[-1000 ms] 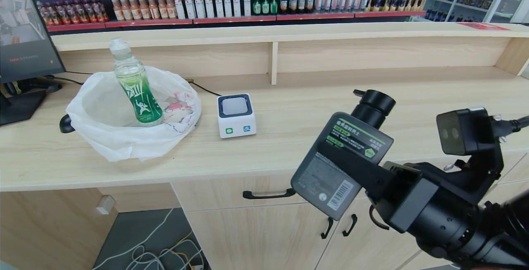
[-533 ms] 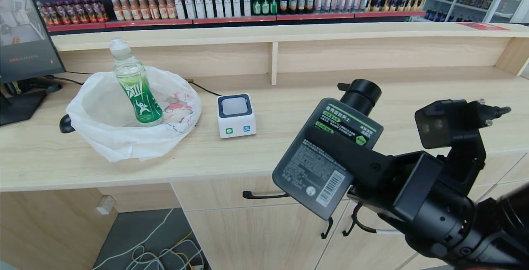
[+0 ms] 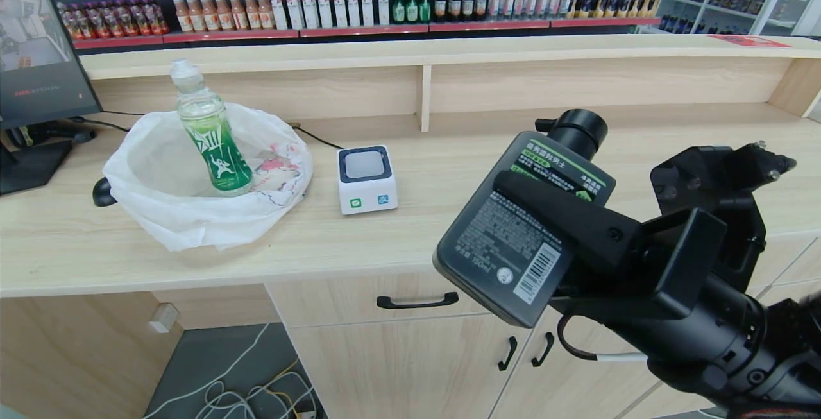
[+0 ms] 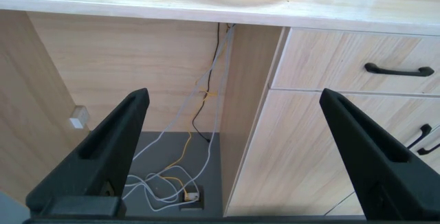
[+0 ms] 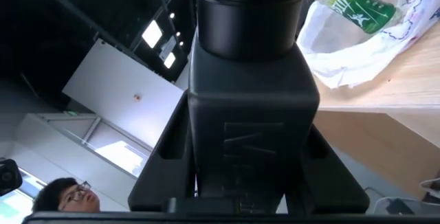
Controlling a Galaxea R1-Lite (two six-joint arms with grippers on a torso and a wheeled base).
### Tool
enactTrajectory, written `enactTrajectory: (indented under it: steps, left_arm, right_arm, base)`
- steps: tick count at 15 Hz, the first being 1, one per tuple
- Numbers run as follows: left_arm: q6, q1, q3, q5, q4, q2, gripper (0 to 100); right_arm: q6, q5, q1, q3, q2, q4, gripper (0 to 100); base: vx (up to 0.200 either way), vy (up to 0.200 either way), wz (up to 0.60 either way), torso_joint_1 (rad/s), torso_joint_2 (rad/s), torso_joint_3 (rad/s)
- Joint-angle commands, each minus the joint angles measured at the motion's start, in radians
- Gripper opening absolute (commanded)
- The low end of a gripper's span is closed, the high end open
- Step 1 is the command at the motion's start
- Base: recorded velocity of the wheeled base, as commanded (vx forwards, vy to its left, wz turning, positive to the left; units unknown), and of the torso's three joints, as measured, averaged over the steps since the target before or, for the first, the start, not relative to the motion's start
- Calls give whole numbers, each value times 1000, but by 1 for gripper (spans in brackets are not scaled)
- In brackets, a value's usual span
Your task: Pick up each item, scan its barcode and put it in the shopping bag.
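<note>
On the surface (image 3: 449, 220) we saw the shopping bag (image 3: 160, 217) beside the scanner (image 3: 367, 179). Our right pincer (image 3: 516, 196) clasped a dark bottle (image 3: 490, 242); our left pincer (image 4: 234, 104) hung spread wide

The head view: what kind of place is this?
Probably a shop's checkout: rows of drink bottles fill the back shelves, a small white scanner sits on the wooden counter, and a shopping bag beside it holds a green bottle.
</note>
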Motion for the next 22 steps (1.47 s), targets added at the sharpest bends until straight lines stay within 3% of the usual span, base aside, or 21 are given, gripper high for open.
enactTrajectory:
  steps: [1, 22]
  left_arm:
    - [0, 0, 0, 0, 0, 0, 100]
    - [0, 0, 0, 0, 0, 0, 100]
  right_arm:
    - [0, 1, 0, 9, -6, -1, 0]
    - [-109, -1, 2, 45, -49, -1, 0]
  base:
    - [0, 0, 0, 0, 0, 0]
    - [0, 0, 0, 0, 0, 0]
